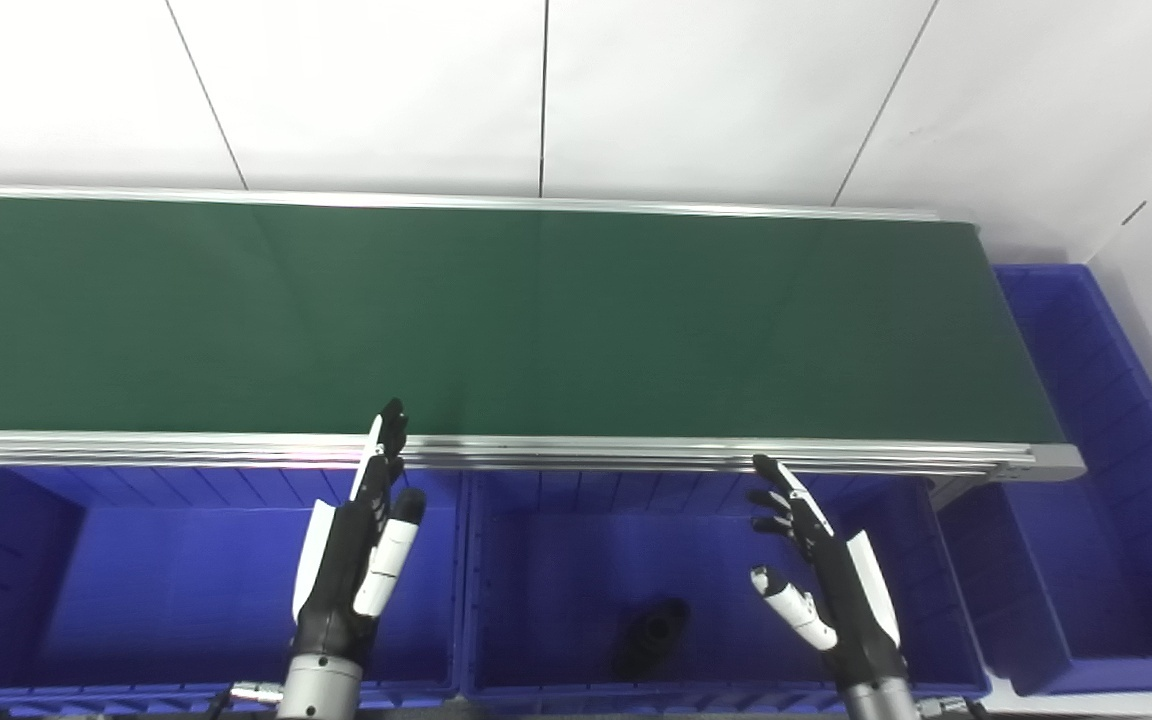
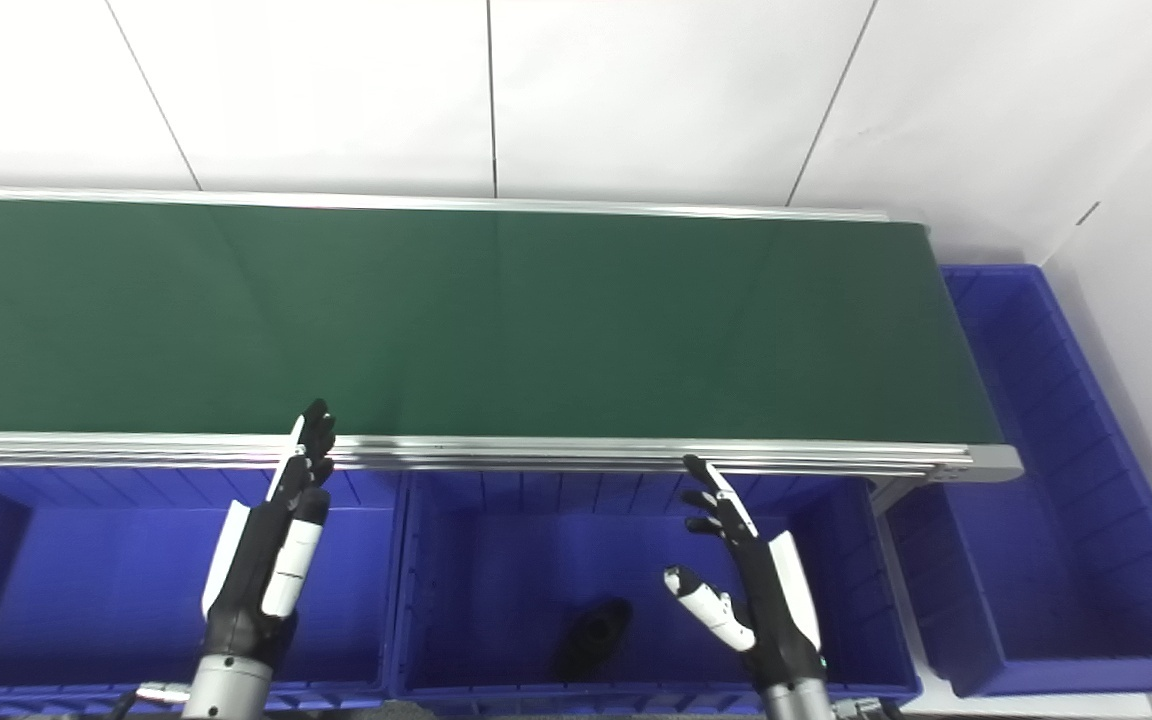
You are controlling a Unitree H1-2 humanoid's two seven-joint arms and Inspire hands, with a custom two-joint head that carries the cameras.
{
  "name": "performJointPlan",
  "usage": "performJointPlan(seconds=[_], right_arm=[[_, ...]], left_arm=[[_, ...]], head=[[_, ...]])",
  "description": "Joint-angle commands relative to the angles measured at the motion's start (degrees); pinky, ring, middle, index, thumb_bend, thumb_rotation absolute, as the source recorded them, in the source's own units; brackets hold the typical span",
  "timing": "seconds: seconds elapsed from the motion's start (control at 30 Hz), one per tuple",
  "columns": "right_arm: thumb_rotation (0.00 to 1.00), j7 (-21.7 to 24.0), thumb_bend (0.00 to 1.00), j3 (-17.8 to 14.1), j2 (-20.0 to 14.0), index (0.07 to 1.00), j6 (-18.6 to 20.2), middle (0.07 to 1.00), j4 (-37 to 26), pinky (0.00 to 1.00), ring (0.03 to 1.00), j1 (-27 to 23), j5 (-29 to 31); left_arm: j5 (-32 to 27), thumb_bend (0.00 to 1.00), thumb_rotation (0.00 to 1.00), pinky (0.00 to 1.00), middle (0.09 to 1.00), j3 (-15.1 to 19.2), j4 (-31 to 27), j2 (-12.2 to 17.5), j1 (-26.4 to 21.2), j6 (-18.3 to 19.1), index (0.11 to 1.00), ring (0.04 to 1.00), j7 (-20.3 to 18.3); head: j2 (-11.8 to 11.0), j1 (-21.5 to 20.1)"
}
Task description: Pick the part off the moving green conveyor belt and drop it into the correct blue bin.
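Green flat conveyor belt [image 1: 536, 320] with aluminium side rails carries nothing beyond either hand. Left hand [image 1: 356, 545] hangs over the left blue plastic bin [image 1: 6, 560], fingers straight and spread, empty. Dark, black, roughly cylindrical part [image 1: 651, 635] lies on the floor of the middle blue plastic bin [image 1: 496, 600], just left of and below the right hand [image 1: 821, 570], not touching it. Right hand splayed, empty. Left eye view shows more of the left bin; right eye view more of the far-right blue bin [image 2: 1066, 560]. No legible markings.
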Motion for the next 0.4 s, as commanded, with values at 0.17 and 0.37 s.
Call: performJointPlan(seconds=[0.17,0.37], right_arm=[[0.92,0.8,0.86,-0.1,-1.3,0.947,-3.5,0.973,0.6,0.80,0.878,-0.1,4.0],[0.94,0.2,0.87,-0.7,-2.1,0.943,-3.5,0.984,0.5,0.81,0.888,0.1,3.2]], left_arm=[[2.1,0.69,1.00,1.00,1.000,-0.6,0.2,-1.3,0.4,-4.2,1.000,1.000,2.0],[2.2,0.72,1.00,1.00,1.000,-1.1,0.0,-2.2,0.7,-4.1,1.000,1.000,2.4]], head=[[-1.0,2.6],[-0.9,4.0]])
